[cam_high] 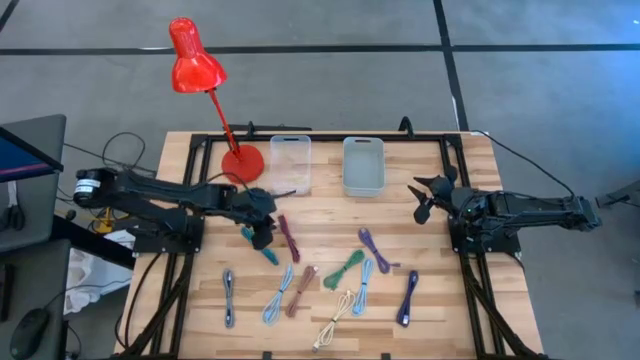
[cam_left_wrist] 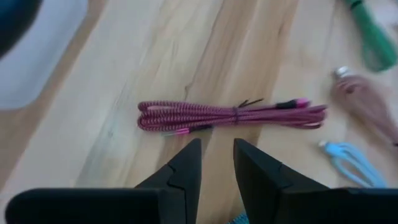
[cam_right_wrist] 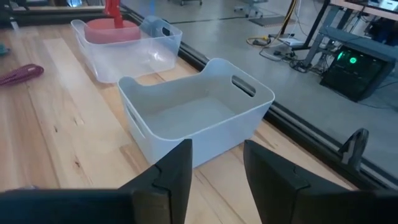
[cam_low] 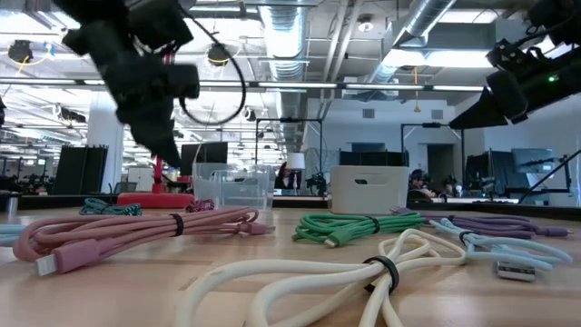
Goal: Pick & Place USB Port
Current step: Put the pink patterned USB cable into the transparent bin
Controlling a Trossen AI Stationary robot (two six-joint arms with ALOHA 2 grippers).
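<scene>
Two dark arms reach over a wooden table [cam_high: 420, 300] strewn with bundled USB cables. The left tool [cam_high: 262, 232] hangs over the table's left-centre, its two fingers [cam_left_wrist: 186, 171] set a narrow gap apart and gripping nothing in the wrist view. Just ahead of those fingers a magenta cable [cam_left_wrist: 230, 115] [cam_high: 289, 238], coiled and tied at the middle, lies flat on the wood; from above it shows just right of the tool. A teal cable [cam_high: 268, 253] lies just below the tool, partly under it.

The right tool [cam_high: 424, 198] waits near the table's right side, fingers spread and bare, pointing toward a grey bin [cam_right_wrist: 199, 118] at the far edge. A clear bin [cam_right_wrist: 124, 53] sits beside the grey one, with a red lamp's [cam_high: 195, 62] base just left of it.

The other cables lie across the near half of the table: a grey-blue one [cam_high: 228, 298] at the left, a light blue one [cam_high: 278, 295] beside a brownish one [cam_high: 301, 290], a green one [cam_high: 342, 270], a cream one [cam_high: 335, 320] nearest the front edge, another pale blue one [cam_high: 362, 287], a purple one [cam_high: 375, 248] and a dark blue one [cam_high: 408, 298] at the right. From table height the cream coil [cam_low: 363, 272] fills the foreground, with a pink bundle [cam_low: 136, 232] at left.
</scene>
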